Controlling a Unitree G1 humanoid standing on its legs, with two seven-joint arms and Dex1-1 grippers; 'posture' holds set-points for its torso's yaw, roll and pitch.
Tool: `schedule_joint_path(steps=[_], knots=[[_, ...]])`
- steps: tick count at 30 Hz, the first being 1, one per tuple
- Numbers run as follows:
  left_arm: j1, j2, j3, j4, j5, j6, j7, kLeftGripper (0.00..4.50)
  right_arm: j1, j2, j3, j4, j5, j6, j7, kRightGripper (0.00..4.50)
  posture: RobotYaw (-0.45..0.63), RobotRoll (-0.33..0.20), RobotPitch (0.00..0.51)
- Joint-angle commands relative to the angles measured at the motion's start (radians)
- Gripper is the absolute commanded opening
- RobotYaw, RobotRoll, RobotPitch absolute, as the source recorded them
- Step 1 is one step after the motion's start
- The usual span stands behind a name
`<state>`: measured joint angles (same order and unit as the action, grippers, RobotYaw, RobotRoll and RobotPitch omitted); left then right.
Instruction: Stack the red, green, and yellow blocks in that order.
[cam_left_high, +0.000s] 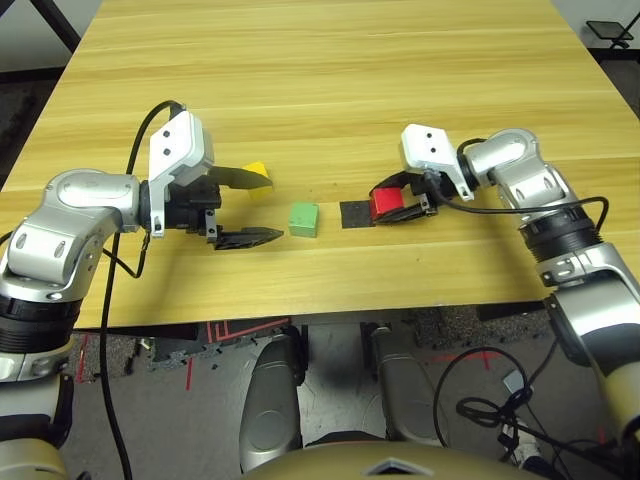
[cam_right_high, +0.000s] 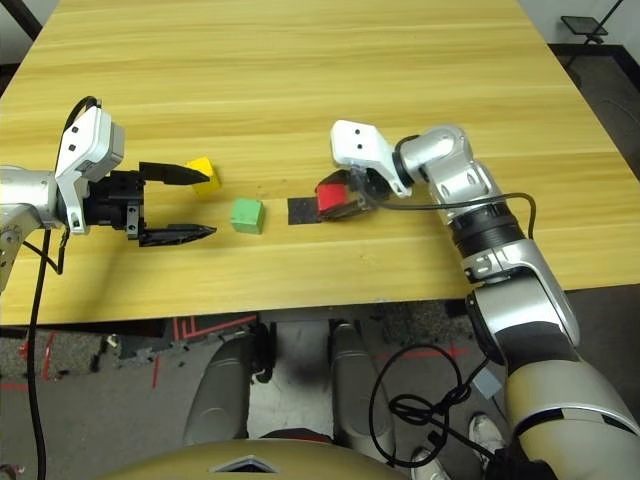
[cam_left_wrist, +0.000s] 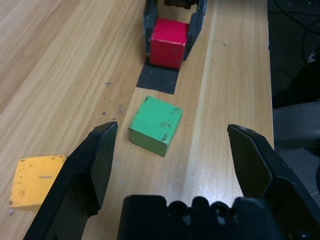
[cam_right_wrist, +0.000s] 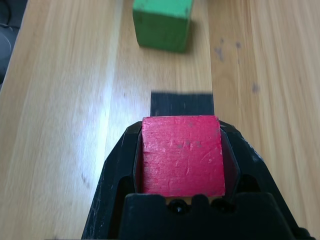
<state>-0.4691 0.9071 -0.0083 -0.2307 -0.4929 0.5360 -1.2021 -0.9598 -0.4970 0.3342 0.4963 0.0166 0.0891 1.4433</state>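
The red block (cam_left_high: 386, 205) is clamped in the right pincer (cam_left_high: 402, 206), just beside the black patch (cam_left_high: 355, 214) near the tabletop (cam_left_high: 330, 80) front edge. Bare wood separates the patch from the green block (cam_left_high: 304, 219). The yellow block (cam_left_high: 257, 175) lies beyond the spread-apart left pincer (cam_left_high: 245, 208). All are matte cubes.

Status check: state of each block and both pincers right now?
Red block: gripped, beside the black patch.
Green block: loose on the table, unstacked.
Yellow block: loose, unstacked.
Right pincer: shut on red block.
Left pincer: open, facing the green block.
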Motion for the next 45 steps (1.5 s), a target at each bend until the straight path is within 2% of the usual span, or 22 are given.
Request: schedule_joint_path(steps=[1, 14, 26, 27, 28, 32, 37, 42, 45], knots=[[0.027, 0.01, 0.004, -0.037, 0.0, 0.026, 0.021, 4.5, -0.032, 0.028, 0.019, 0.048, -0.019, -0.031, -0.001, 2.08, 0.32, -0.083, 0.236], [0.089, 0.021, 0.06, -0.11, -0.032, 0.076, 0.085, 4.5, -0.08, 0.094, 0.018, 0.18, -0.046, -0.097, -0.013, 2.08, 0.37, -0.076, 0.242], [0.041, 0.019, 0.041, -0.099, -0.037, 0.087, 0.083, 4.5, -0.041, 0.103, 0.013, 0.142, -0.04, -0.033, -0.025, 2.08, 0.36, -0.068, 0.242], [0.014, 0.014, 0.021, -0.085, -0.026, 0.077, 0.07, 4.5, -0.029, 0.094, 0.003, 0.125, -0.022, -0.025, -0.008, 2.8, 0.35, -0.066, 0.24], [-0.01, 0.009, 0.002, -0.071, -0.017, 0.068, 0.058, 4.5, -0.018, 0.084, -0.008, 0.109, -0.004, -0.021, 0.009, 3.02, 0.34, -0.065, 0.238], [-0.1, -0.004, -0.081, -0.012, 0.029, 0.022, -0.005, 4.5, -0.005, 0.016, -0.058, 0.08, 0.058, -0.029, 0.077, 4.42, 0.32, -0.062, 0.232], [-0.198, -0.032, -0.179, 0.07, 0.092, -0.05, -0.102, 4.5, -0.006, -0.098, -0.116, 0.088, 0.204, -0.049, 0.169, 4.47, 0.25, -0.05, 0.222], [-0.269, -0.093, -0.269, 0.207, 0.197, -0.181, -0.161, 4.5, 0.003, -0.275, -0.076, 0.054, 0.362, -0.032, 0.171, 4.47, 0.17, -0.052, 0.216], [-0.293, -0.121, -0.289, 0.291, 0.248, -0.245, -0.171, 4.5, 0.034, -0.337, -0.066, 0.043, 0.382, -0.043, 0.171, 4.47, 0.14, -0.052, 0.216]])
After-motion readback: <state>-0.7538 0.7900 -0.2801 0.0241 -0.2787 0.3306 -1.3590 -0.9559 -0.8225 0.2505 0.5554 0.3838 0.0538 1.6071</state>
